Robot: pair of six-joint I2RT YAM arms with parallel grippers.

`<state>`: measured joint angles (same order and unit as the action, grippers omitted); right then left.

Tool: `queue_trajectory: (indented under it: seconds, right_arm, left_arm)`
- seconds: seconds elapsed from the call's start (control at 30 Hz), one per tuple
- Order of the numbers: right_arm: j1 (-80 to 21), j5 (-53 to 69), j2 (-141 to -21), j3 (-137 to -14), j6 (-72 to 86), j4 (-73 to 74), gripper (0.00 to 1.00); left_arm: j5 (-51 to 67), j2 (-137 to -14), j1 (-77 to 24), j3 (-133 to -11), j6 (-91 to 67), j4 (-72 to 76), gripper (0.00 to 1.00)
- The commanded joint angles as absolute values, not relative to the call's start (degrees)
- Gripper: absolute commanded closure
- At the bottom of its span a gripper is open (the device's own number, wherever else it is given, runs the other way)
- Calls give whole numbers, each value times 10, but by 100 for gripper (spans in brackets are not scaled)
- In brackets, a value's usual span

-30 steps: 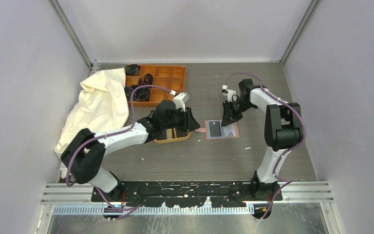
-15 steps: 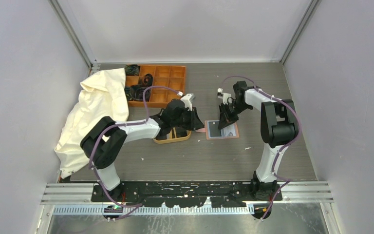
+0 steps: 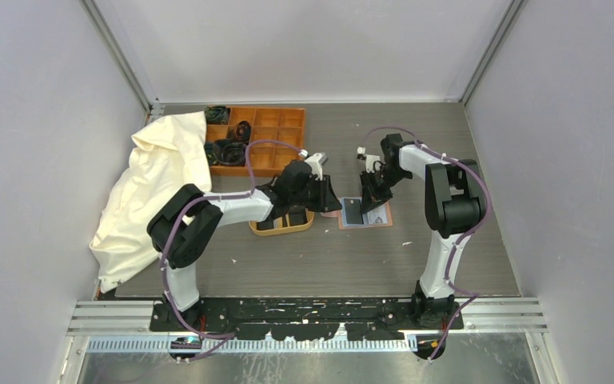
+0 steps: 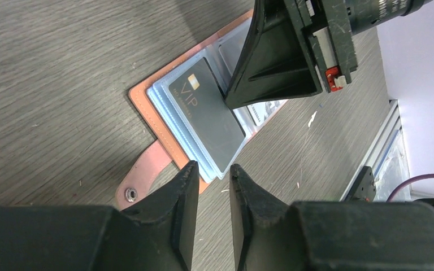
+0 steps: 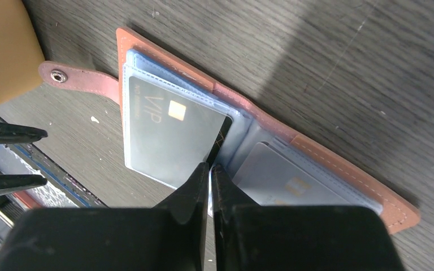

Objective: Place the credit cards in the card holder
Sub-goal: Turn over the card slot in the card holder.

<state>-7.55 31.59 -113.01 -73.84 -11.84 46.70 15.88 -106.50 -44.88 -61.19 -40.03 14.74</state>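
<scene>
Apparently seating the black card in a clear sleeve on the left page of the card holder, spread flat just right of the wooden tray, with the fingers of the right gripper nearly together (a slim tip for a thin edge). Hovering the left gripper by the strap, narrowly parted and empty, likely to brace against sliding.

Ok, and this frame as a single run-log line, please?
stage: seating card | right gripper: shut, tips at edge of black VIP card | card: partly in sleeve of open card holder | left gripper: open, empty, near snap strap
</scene>
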Motion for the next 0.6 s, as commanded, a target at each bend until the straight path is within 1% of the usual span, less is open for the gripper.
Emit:
queue_trajectory:
  seconds: [0.0,0.57]
  right_arm:
    - [-78,283,-1143,-761,-118,474,89]
    - [-78,277,-1156,-768,-121,487,89]
  left_arm:
    - [173,-1079,-450,-637,-409,144,72]
    - [200,-1136,-453,-667,-448,163,65]
